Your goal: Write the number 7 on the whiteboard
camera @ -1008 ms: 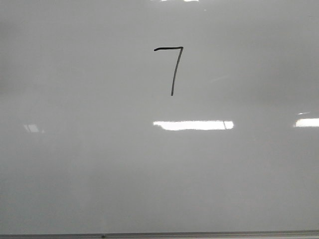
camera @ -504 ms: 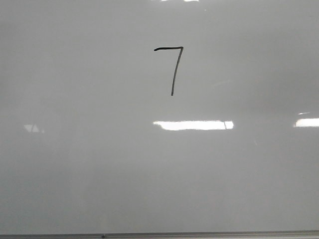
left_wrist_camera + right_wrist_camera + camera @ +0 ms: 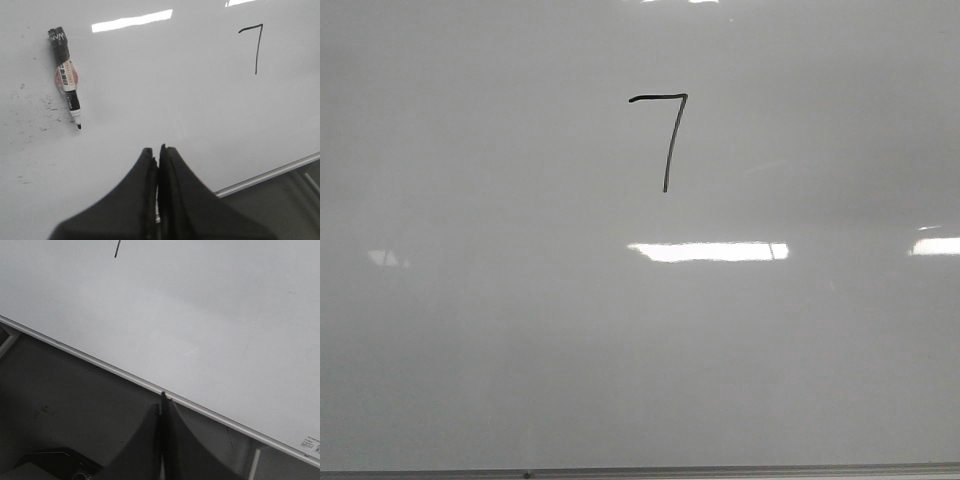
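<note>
A thin black number 7 (image 3: 668, 135) is drawn on the upper middle of the glossy pale whiteboard (image 3: 520, 330). It also shows in the left wrist view (image 3: 255, 45), and only the end of its downstroke (image 3: 116, 250) in the right wrist view. An uncapped black marker (image 3: 66, 82) lies loose on the whiteboard (image 3: 165, 100), away from the digit. My left gripper (image 3: 156, 148) is shut and empty, back from the marker, over the board near its edge. My right gripper (image 3: 163, 396) is shut and empty, at the board's metal edge (image 3: 125, 376). Neither gripper shows in the front view.
Bright rectangular light reflections (image 3: 708, 251) lie on the board below the digit. Faint smudges (image 3: 37, 112) mark the board beside the marker. The thin grey metal edge (image 3: 640, 470) runs along the bottom. A dark floor (image 3: 65, 405) lies beyond the board's edge.
</note>
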`<state>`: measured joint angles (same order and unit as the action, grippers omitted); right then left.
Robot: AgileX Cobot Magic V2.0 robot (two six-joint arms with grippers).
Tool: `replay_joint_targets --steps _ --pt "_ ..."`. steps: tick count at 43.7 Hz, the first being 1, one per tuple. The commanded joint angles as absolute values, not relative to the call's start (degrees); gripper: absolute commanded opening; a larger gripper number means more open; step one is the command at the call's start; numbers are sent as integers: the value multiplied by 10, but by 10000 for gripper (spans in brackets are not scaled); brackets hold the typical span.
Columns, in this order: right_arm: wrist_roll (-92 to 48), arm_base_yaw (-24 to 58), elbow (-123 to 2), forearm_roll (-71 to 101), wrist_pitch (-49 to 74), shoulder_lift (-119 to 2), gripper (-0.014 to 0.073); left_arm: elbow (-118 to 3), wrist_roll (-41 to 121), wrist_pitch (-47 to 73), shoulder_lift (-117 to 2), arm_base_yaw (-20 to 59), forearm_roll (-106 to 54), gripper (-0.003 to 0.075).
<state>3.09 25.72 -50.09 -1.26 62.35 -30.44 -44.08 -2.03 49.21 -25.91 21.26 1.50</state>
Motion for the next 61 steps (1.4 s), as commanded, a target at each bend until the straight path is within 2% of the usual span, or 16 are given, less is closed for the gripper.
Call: replay_joint_targets --steps 1,26,31,43,52,61 --pt "25 253 -514 -20 577 -307 -67 -455 -26 446 -264 216 12 -20" --pt "25 253 -514 -19 580 -307 -67 -438 -25 430 -244 208 10 -21" --pt "25 253 -514 -19 581 -307 -67 -388 -21 373 -205 164 39 -21" --pt "25 253 -514 -19 581 -307 -67 -141 -21 114 -80 47 25 -20" --pt "25 253 -514 -19 581 -307 -67 -32 -21 23 -9 6 22 -21" --pt "25 253 -514 -19 581 -307 -67 12 -21 -27 12 -1 22 -20"
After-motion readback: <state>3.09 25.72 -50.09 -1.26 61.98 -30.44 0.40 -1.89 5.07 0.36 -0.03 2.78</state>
